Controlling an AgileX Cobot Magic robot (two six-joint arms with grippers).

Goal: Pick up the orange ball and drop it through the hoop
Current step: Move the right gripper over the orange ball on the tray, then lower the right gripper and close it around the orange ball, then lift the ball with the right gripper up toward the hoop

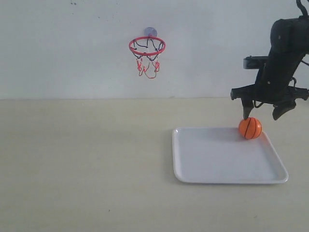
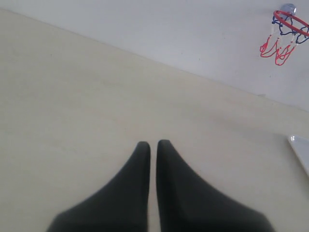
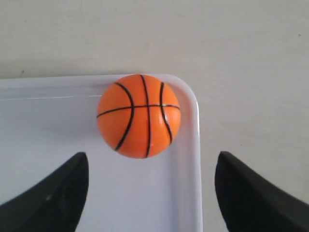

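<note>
Beige table [image 1: 87, 164], orange ball [image 1: 250, 128] in tray [image 1: 212, 162] corner; right tool [image 1: 262, 116] apart, left tool [image 2: 153, 145] together

White tray [image 1: 217, 159]: rectangular, shallow raised rim, rounded corners, lying flat on the desk [image 1: 82, 164], right of centre in exterior view. Desk surface pale beige, matte. Wall [image 1: 63, 48] behind desk: plain off-white, few small dark specks near top.

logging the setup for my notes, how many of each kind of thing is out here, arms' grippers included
orange ball: 1
hoop: 1
white tray: 1
grippers: 2, the left gripper and the right gripper
total: 5
</note>
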